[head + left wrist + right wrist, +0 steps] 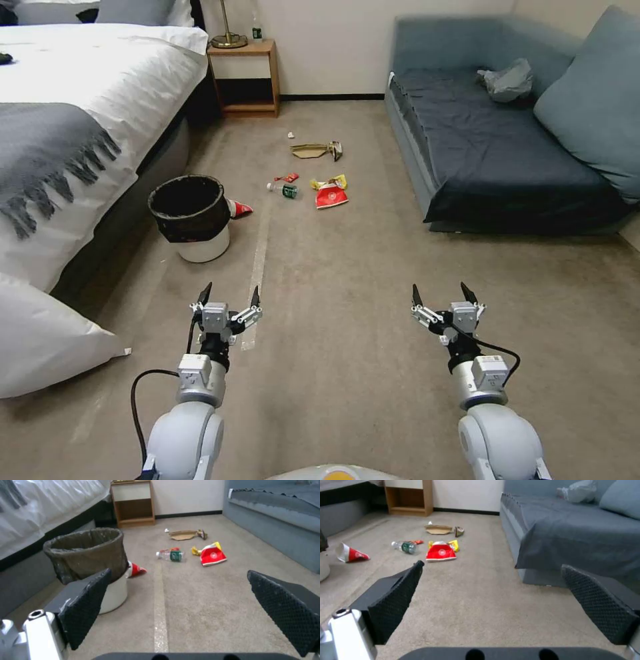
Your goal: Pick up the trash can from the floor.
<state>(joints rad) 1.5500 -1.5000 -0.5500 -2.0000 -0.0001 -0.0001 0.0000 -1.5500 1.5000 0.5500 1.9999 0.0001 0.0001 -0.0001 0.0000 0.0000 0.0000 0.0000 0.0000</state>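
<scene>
Both end effectors, left (231,295) and right (444,294), spread apart; trash can (193,217) upright, black-lined.

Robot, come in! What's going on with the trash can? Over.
Left gripper open, right gripper open, both empty above the floor. Trash can upright by the bed, ahead-left, untouched. Path to it unobstructed.

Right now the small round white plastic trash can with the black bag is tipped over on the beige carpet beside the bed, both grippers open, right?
Not quite: the trash can stands upright, as the head view shows. The rest holds.
</scene>
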